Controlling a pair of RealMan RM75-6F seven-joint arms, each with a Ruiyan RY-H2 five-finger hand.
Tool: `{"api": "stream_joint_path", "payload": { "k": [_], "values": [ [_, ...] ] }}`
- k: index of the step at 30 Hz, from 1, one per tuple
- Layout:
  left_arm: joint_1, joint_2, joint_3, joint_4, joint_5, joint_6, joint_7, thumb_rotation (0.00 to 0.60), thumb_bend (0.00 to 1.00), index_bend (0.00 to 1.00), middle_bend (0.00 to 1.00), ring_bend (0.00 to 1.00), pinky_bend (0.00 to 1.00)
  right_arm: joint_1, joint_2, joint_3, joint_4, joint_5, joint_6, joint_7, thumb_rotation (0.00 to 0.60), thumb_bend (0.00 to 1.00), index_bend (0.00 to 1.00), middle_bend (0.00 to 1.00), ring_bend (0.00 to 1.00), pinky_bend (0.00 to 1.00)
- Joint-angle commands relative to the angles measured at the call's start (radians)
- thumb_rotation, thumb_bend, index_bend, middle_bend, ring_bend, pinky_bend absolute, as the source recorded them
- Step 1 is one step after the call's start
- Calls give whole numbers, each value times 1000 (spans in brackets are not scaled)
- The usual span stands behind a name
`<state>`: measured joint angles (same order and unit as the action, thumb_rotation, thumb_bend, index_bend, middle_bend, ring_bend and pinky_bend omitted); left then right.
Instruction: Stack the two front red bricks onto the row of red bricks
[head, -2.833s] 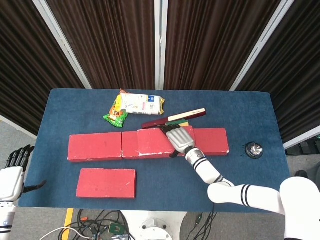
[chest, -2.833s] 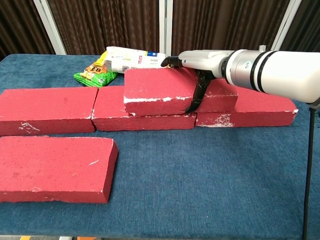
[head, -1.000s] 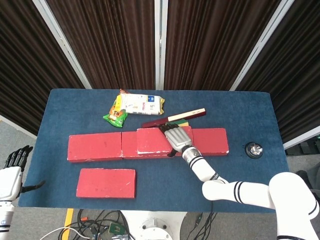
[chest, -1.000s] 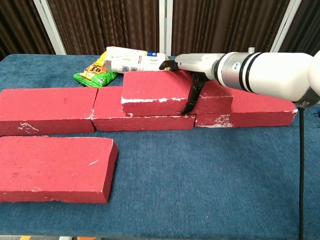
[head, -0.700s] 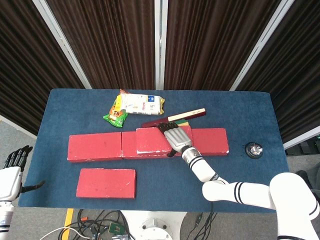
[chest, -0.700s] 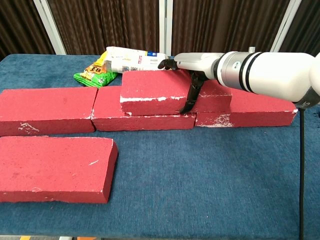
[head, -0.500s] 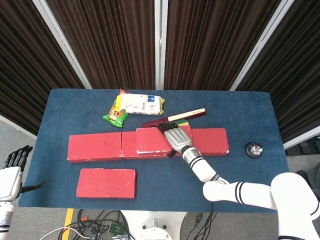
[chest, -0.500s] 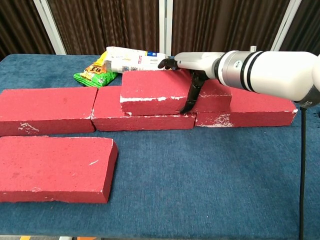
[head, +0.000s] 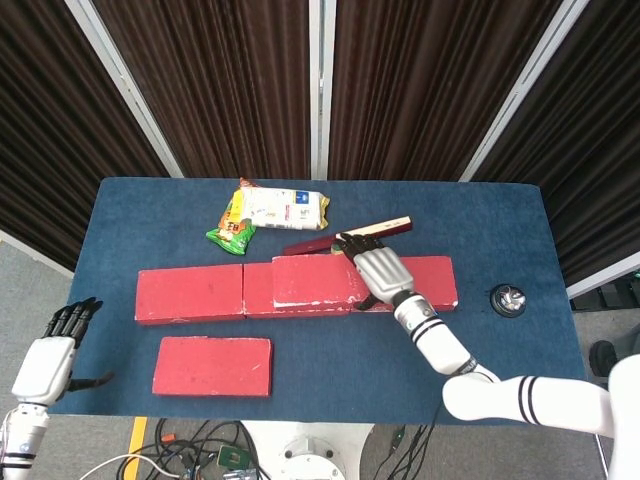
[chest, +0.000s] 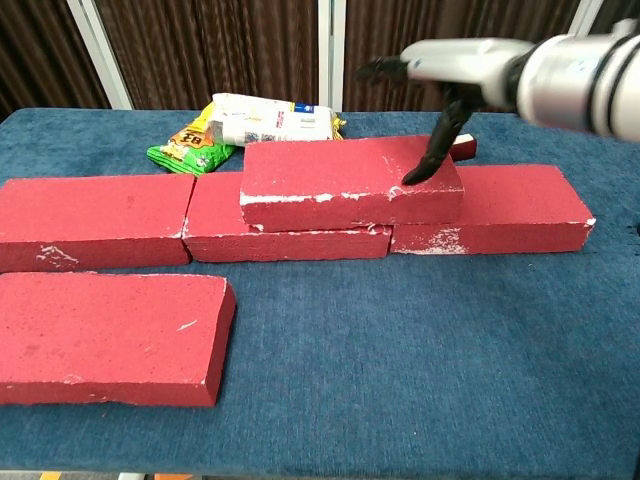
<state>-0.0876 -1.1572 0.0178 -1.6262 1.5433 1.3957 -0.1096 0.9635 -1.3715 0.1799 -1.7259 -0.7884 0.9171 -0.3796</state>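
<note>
A row of red bricks (head: 190, 294) (chest: 95, 222) runs across the middle of the blue table. One red brick (head: 312, 281) (chest: 350, 183) lies stacked on the row, over the joint between its middle and right bricks. Another red brick (head: 213, 366) (chest: 110, 336) lies flat in front at the left. My right hand (head: 380, 272) (chest: 450, 70) hovers above the stacked brick's right end, fingers spread, holding nothing. My left hand (head: 45, 366) hangs open off the table's front left corner and appears only in the head view.
Snack packets (head: 272, 210) (chest: 268, 120) and a green bag (head: 230, 236) lie behind the row. A dark red and cream stick (head: 352, 236) lies behind the stacked brick. A small metal bell (head: 508, 300) sits near the right edge.
My right hand has let go of the stacked brick and lifted up and to the right. The brick stays on the row. My left hand has drifted toward the table.
</note>
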Motion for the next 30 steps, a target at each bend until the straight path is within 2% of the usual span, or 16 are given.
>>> {"api": "stream_joint_path", "payload": {
  "k": [1,4,7,12,16,24,30],
  "values": [
    [-33,9,23,-77,32,-52,45,600,0,5,0,0,0,-84,99,-3,-97,-104,87,64,600,0,0,0,0,0],
    [-68,-10,32,-131,36,-118,84,600,0,4,0,0,0,-136,155,-2,-135,-171,134,117,600,0,0,0,0,0],
    [-109,-27,39,-191,16,-204,174,600,0,3,0,0,0,-181,200,3,-148,-225,162,182,600,0,0,0,0,0],
    [-156,-72,35,-259,-34,-291,289,600,0,3,0,0,0,-234,251,-1,-139,-285,172,265,600,0,0,0,0,0],
    [-202,-122,18,-289,-113,-362,395,600,0,2,0,0,0,-265,270,-3,-117,-311,164,325,600,0,0,0,0,0],
    [-247,-193,-16,-298,-292,-392,524,600,0,1,0,0,0,-305,272,-1,-93,-360,176,376,600,0,0,0,0,0],
    [-289,-203,-12,-303,-385,-438,559,600,0,0,0,0,0,-317,270,11,-78,-374,171,397,600,0,0,0,0,0]
  ]
}}
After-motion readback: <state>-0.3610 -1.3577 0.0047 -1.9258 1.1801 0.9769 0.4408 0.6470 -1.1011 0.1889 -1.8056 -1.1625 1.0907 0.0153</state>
